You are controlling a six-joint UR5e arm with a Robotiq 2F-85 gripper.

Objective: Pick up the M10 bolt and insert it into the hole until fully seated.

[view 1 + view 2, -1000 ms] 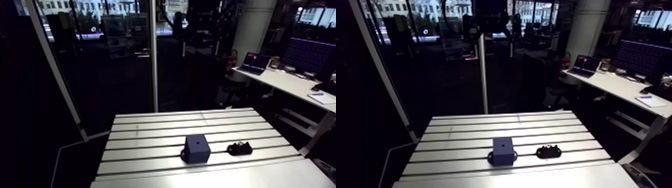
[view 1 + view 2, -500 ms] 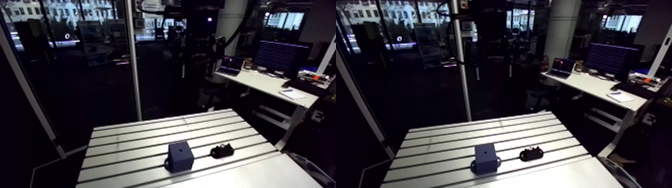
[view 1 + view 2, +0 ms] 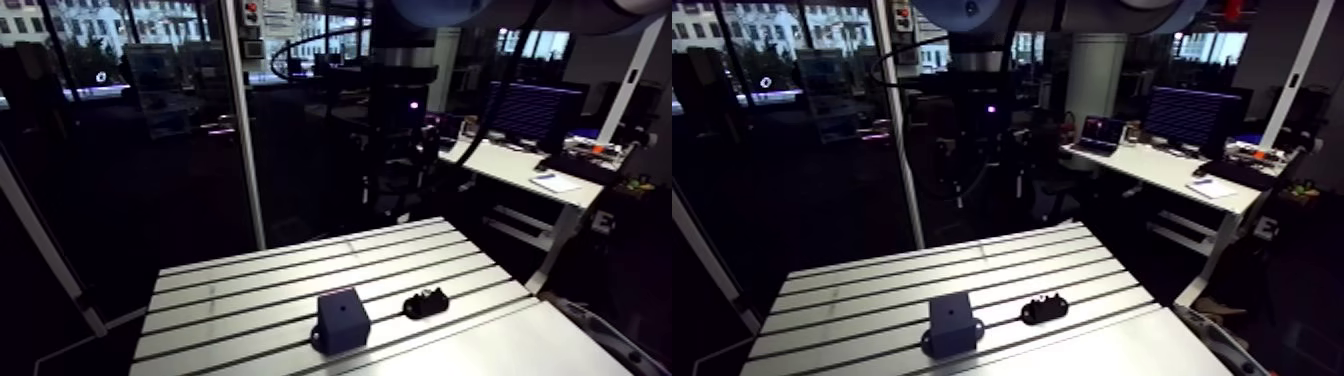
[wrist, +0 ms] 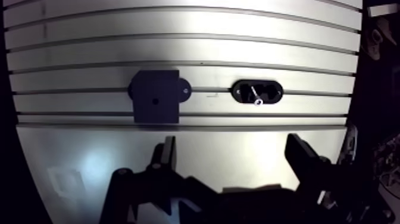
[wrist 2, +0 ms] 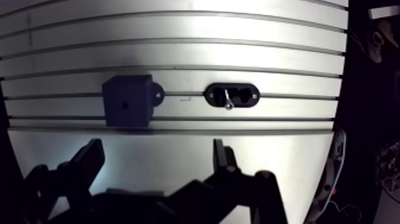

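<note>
A dark blue block (image 4: 156, 95) with a small hole (image 4: 155, 102) in its top face stands on the slotted aluminium table (image 4: 178, 36). Beside it lies a black oval holder (image 4: 257, 92) with a slim shiny bolt (image 4: 256, 97) resting in it. In the arm view the block (image 3: 340, 322) and the holder (image 3: 425, 303) sit near the table's front edge. My gripper (image 4: 233, 158) hangs high above the table, short of both things, open with nothing between its fingers (image 4: 300, 158).
The table's side edge drops off just past the holder, with dark gear (image 4: 375, 36) beyond it. A smooth unslotted strip of the tabletop (image 4: 196, 149) lies under the gripper.
The arm view has swung and shifted, so the camera moved with the arm. The block and the holder keep their places on the table.
</note>
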